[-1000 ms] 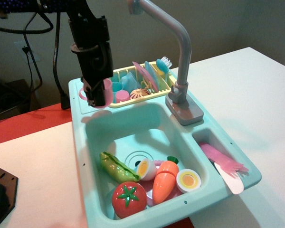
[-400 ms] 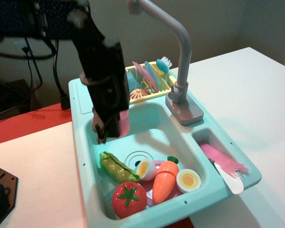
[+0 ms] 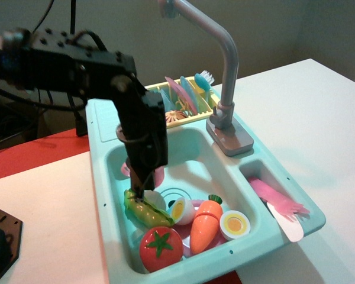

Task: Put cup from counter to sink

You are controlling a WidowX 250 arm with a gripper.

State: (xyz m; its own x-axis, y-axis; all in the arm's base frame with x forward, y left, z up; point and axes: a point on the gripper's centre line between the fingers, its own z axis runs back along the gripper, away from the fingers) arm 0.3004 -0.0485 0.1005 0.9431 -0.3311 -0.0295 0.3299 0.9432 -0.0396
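Since the earlier pictures, the gripper (image 3: 143, 190) has been carried from the counter (image 3: 102, 121) at the sink unit's eleven o'clock corner down into the sink (image 3: 192, 157), and the arm is now folded low over the basin. The cup (image 3: 156, 176) has been brought along: only a sliver of pink is seen beside the fingers, near the basin's nine o'clock wall, just above the pea pod (image 3: 143, 209). The jaws appear clamped on the cup, though the grip itself is largely hidden by the wrist.

Transfer is judged nearly complete; release remains. For a clean release, the cup should be lowered onto bare floor by the drain (image 3: 173, 195), at twelve o'clock from the egg half (image 3: 180, 209), not onto the pea pod. The jaws should be opened only once the cup is settled, then withdrawn straight up.
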